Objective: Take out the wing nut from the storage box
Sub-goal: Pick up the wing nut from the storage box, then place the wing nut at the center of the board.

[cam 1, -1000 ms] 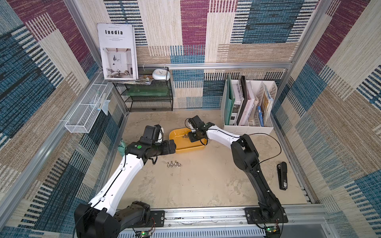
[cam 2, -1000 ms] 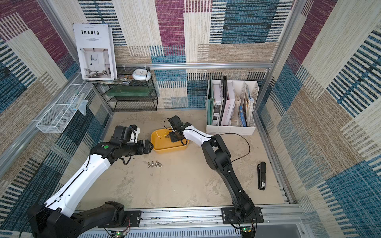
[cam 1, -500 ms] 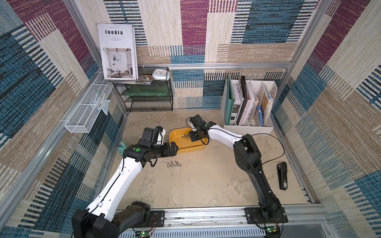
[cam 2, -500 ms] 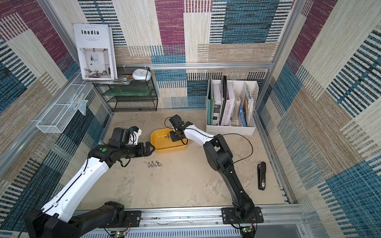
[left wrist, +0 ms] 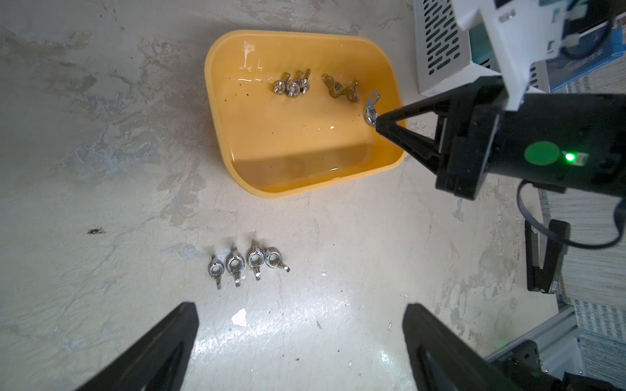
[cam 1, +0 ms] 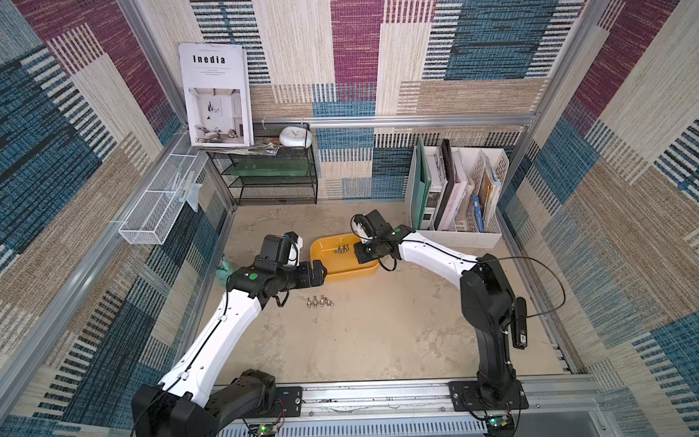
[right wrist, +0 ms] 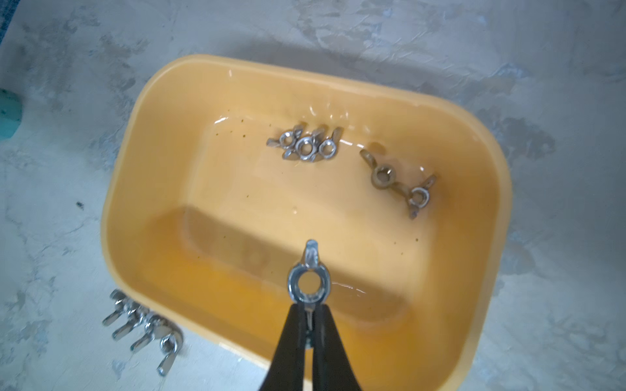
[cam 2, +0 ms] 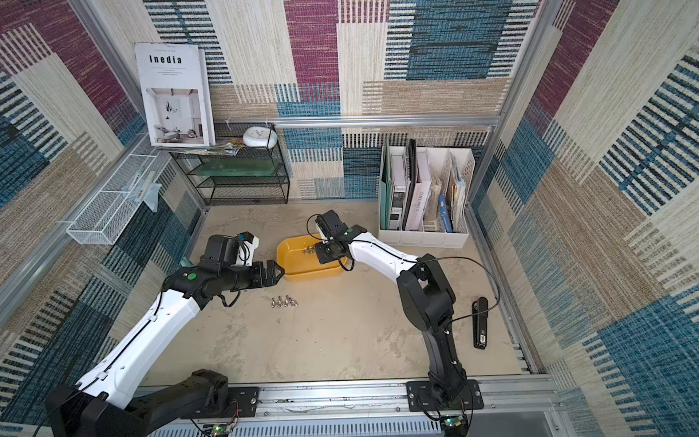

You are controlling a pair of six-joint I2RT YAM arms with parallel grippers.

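Right hand (right wrist: pixel 307 309) pinches 1 wing nut (right wrist: pixel 307 282) by a wing over the yellow storage box (right wrist: pixel 135 169), where 5 loose nuts (right wrist: pixel 306 146) lie. Left hand (left wrist: pixel 299 306) gapes wide, empty, above a row of 4 nuts (left wrist: pixel 249 265) on the table (left wrist: pixel 101 135). Rear magazine (cam 1: pixel 215 94) reads "Inedia".

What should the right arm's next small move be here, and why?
Probably a lift straight up, clear of the storage box rim. The right gripper is shut on a wing nut by one wing, over the box's inside, while four wing nuts lie in a row on the table outside it.
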